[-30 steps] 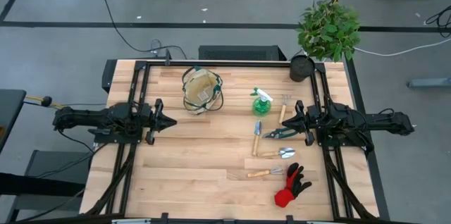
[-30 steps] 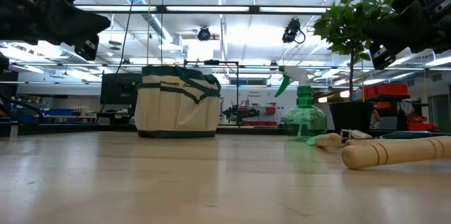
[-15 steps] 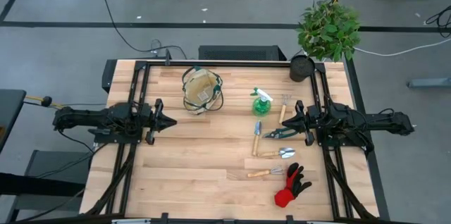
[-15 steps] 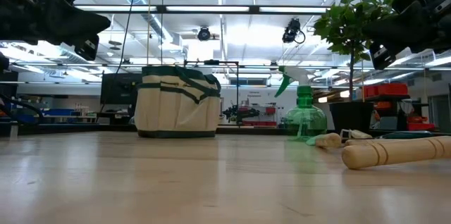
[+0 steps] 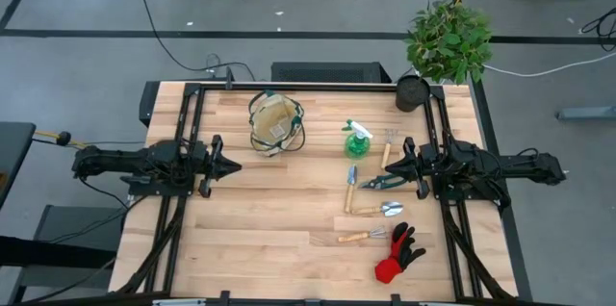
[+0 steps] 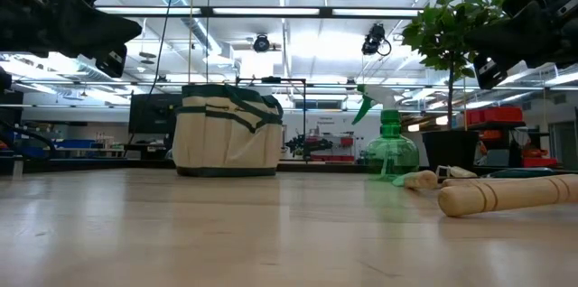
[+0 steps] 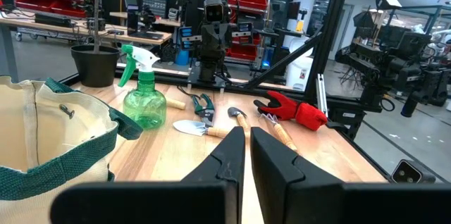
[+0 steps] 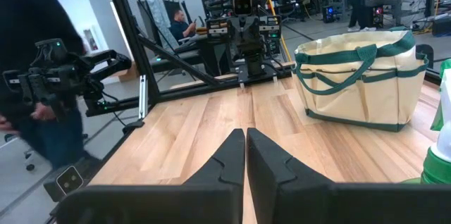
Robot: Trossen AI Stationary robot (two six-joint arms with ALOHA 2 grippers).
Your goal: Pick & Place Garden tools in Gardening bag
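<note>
Nothing is changing: both arms are sitting exactly where they were a second ago, and no tool is shifting on the tabletop (image 5: 289, 219). The left hand (image 5: 234, 165) is hovering at the left side, fingers pinched nearly together and holding nothing; the right hand (image 5: 397, 166) is hovering at the right side, likewise narrowed and empty (the wrist views are showing each pair of fingers almost touching). The gardening bag (image 5: 274, 123) is standing upright toward the back of the tabletop, between the two arms and nearer the left one, and appears empty. All the tools are still lying out on the right half: the green spray bottle (image 5: 357, 138) standing just beside the bag's right, the wooden-handled trowel (image 5: 351, 177) near it, the pruning shears (image 5: 382, 182) lying just in front of the right hand, a wooden-handled tool (image 5: 387, 148) behind them, two more wooden-handled tools (image 5: 377, 210) (image 5: 360, 236) toward the front, and the red-and-black glove (image 5: 398, 253) nearest the front edge. Judging from this, the task is not starting yet; no pick is under way. The potted plant (image 5: 447, 41) is sitting off the back right corner, not part of the job.
</note>
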